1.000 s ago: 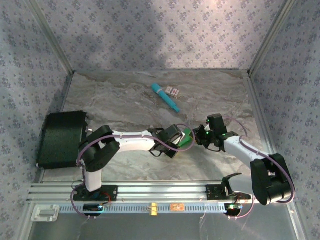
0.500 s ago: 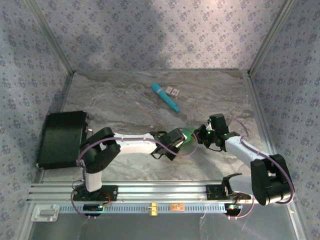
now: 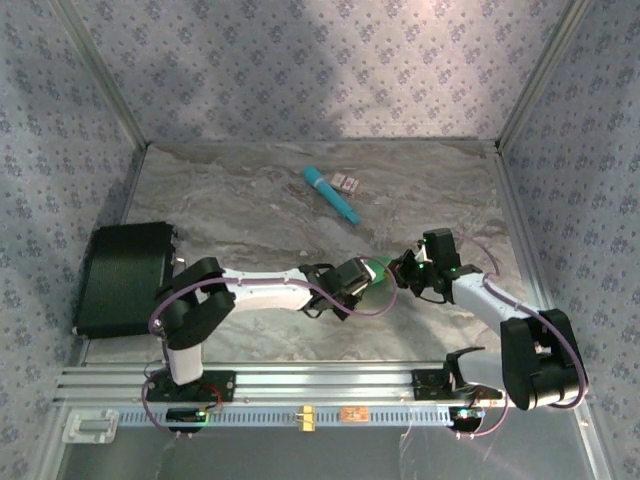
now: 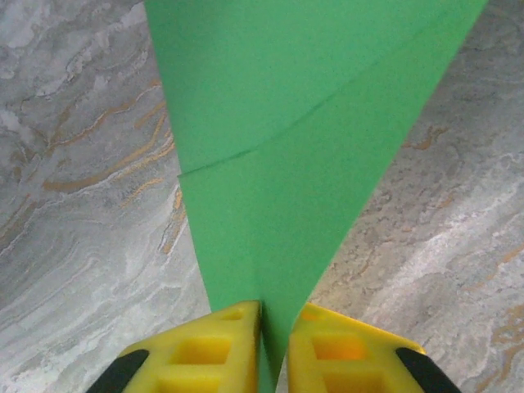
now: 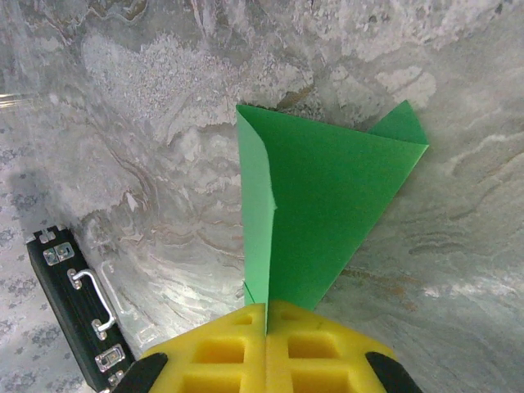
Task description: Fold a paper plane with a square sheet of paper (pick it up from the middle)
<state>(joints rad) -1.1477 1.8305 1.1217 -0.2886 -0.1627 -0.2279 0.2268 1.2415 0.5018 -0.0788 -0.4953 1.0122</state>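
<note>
We hold the paper [image 4: 278,164] in our right gripper over the table [image 3: 250,200], near its front middle. Our left gripper [image 4: 274,332] is partly open around the folded sheet's narrow end, a yellow pad on each side. Our right gripper [image 5: 266,315] pinches another edge, its pads closed on the green layers. A crease runs across the paper. The stick [image 3: 331,194] lies well apart at the back, the case [image 3: 125,275] at far left
</note>
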